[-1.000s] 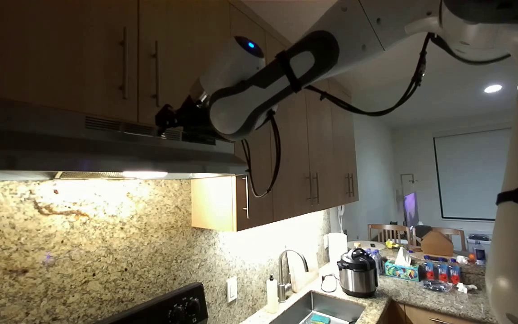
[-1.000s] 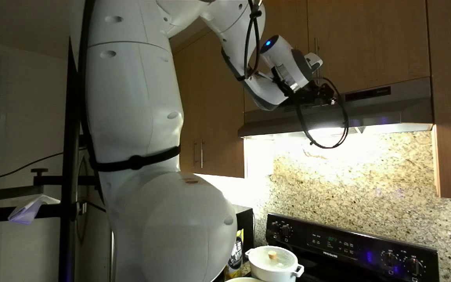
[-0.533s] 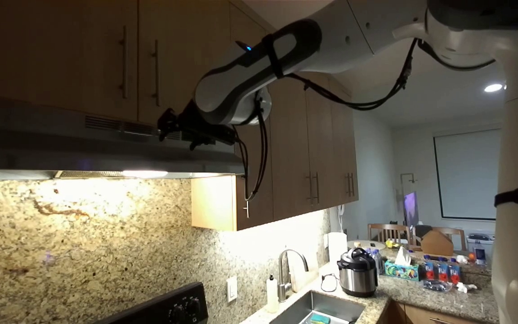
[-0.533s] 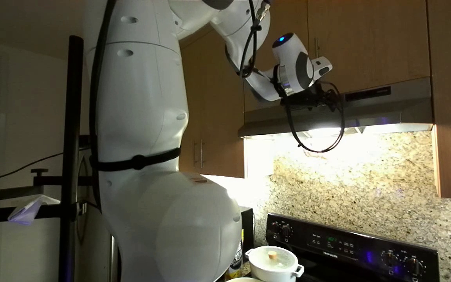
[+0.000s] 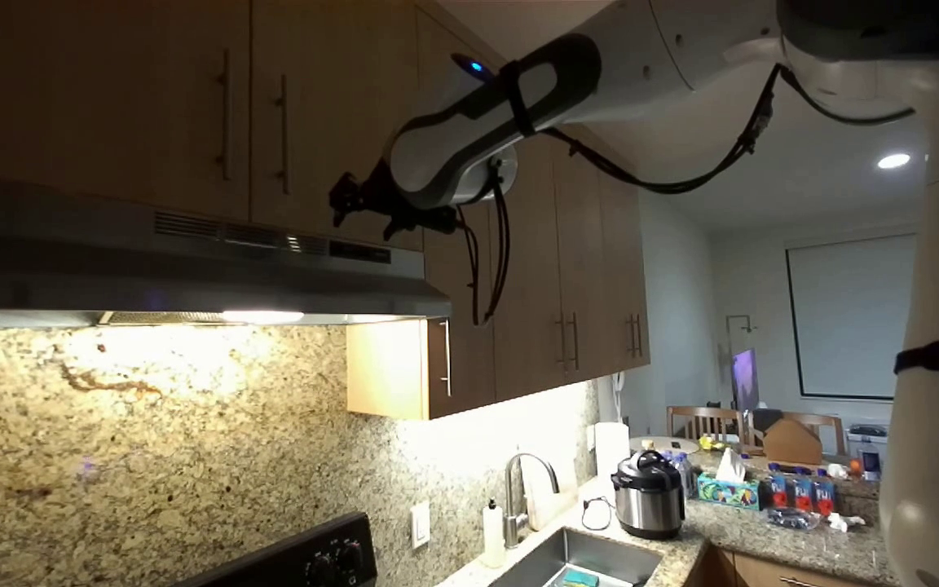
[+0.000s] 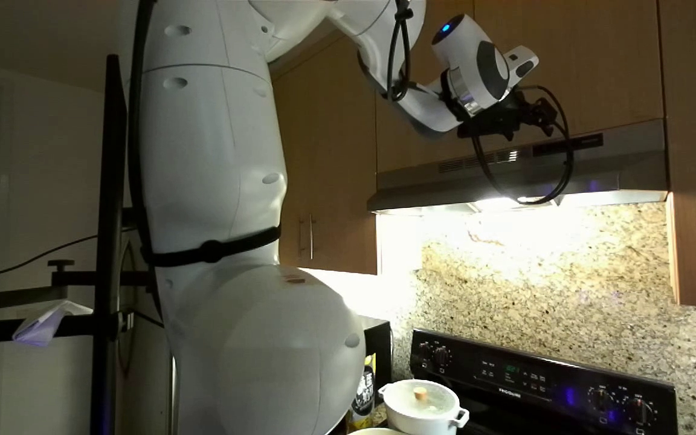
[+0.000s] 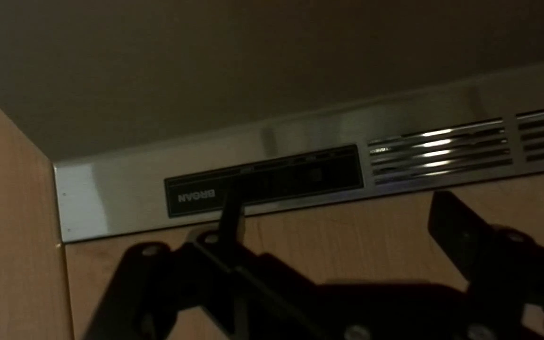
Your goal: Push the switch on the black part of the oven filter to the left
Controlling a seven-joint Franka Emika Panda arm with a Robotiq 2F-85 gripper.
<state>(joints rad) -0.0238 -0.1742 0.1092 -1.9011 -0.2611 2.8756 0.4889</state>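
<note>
The oven filter is a wide dark grey hood under wooden cabinets, in both exterior views [image 5: 192,273] [image 6: 617,169]. Its black part is a narrow strip at the end of the front vents, in both exterior views [image 5: 360,252] [image 6: 586,142]. In the wrist view the black part [image 7: 281,178] shows upside-down BROAN lettering and small pale marks. A faint square [image 7: 314,175] on it may be the switch; it is too dark to be sure. My gripper [image 7: 339,193] is open and empty, its fingers wide apart. One fingertip overlaps the black part in this view; contact cannot be told. Both exterior views show the gripper [image 5: 363,228] [image 6: 528,134] near the hood's upper edge.
Slotted vents [image 7: 439,150] adjoin the black part. Cabinet doors with bar handles [image 5: 284,134] rise above the hood. A loose arm cable [image 6: 567,160] hangs in front of the hood. A stove panel [image 6: 541,374] and white pot [image 6: 423,411] are below.
My gripper has moved up from the hood front and sideways, to the right in both exterior views. The black part and vents, partly covered earlier, now show more. The cable loop rose with it.
</note>
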